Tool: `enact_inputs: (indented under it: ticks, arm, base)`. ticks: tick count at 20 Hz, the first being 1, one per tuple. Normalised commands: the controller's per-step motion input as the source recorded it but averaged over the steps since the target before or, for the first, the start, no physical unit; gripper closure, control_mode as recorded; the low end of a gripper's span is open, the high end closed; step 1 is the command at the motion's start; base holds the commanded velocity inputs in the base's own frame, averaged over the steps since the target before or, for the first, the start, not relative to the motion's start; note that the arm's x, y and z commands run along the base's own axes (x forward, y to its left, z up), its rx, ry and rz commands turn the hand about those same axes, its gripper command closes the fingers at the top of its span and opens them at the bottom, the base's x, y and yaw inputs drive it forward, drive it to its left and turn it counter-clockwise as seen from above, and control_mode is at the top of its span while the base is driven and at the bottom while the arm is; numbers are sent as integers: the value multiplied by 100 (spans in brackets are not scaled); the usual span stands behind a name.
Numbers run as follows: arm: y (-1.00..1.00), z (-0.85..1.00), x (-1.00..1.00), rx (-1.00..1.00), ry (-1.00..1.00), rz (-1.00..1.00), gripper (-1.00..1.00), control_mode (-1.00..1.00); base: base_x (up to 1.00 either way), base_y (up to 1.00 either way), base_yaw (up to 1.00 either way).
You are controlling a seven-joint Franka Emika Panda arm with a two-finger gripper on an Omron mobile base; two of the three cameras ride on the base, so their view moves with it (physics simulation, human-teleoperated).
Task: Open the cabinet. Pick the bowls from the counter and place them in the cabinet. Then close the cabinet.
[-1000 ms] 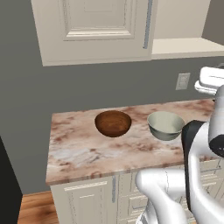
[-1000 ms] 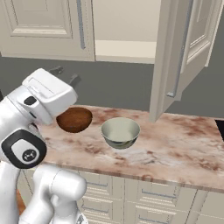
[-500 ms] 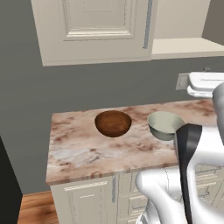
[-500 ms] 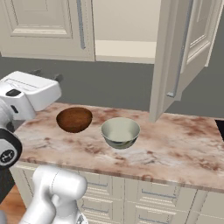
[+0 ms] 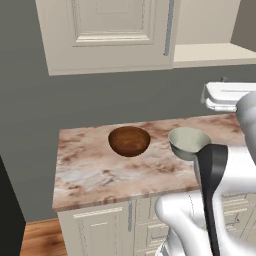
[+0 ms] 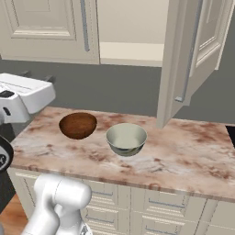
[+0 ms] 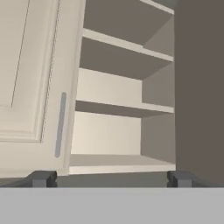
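Observation:
The cabinet (image 6: 131,48) hangs above the counter (image 6: 183,151); its right door (image 6: 193,59) stands swung open and its left door (image 6: 46,27) is closed. Bare beige shelves (image 7: 118,131) show inside. Two bowls sit side by side on the counter: a reddish-brown wooden one (image 6: 78,125) (image 5: 129,141) and a pale grey-green one (image 6: 126,138) (image 5: 189,142). My gripper (image 6: 36,75) (image 7: 110,178) is open and holds nothing. It hovers in front of and below the open cabinet section, left of the brown bowl in the right base view, and points up at the cabinet opening.
Cream base cupboards with drawers (image 6: 151,206) run under the counter. A grey wall (image 5: 75,100) lies between counter and cabinet. A bar handle (image 7: 60,124) runs down the closed left door. My own arm (image 5: 212,200) rises in front of the pale bowl in the left base view.
My hand has drifted a little to the left above the counter and the arm's links have swung. Both bowls and the doors stay as they were.

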Motion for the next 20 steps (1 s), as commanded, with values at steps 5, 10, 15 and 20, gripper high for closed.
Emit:
enact_inputs:
  ticks: [5, 10, 15, 20]
  arm:
    - [2, 0, 57, 3, 0, 12, -100, -100]
    - [2, 0, 58, 1, 0, 17, -100, -100]
    - [9, 1, 57, 0, -1, 13, -100, -100]
    - [20, 8, 60, 0, -8, 5, -100, -100]
  base:
    - [0, 0, 0]
    - [0, 0, 0]
    - [0, 0, 0]
    - [0, 0, 0]
